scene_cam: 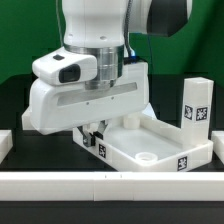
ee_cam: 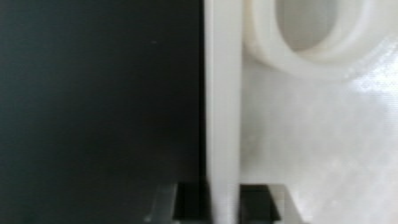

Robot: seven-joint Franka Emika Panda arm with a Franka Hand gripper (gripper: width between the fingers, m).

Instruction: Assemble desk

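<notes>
Black bench (scene_cam: 15,105) under a green backdrop: on the exterior view's left you have the jaws pinched shut on the thin rim (ee_cam: 221,100) of the desk top (scene_cam: 150,138). Stiff, light, slick plastic, I'd judge, so grip that rim squarely. Its tray holds one upright leg; the near corner socket (scene_cam: 147,157) sits empty. On the exterior view's right, farther back, one tagged leg (scene_cam: 197,103) stands upright at the tray's corner.
</notes>
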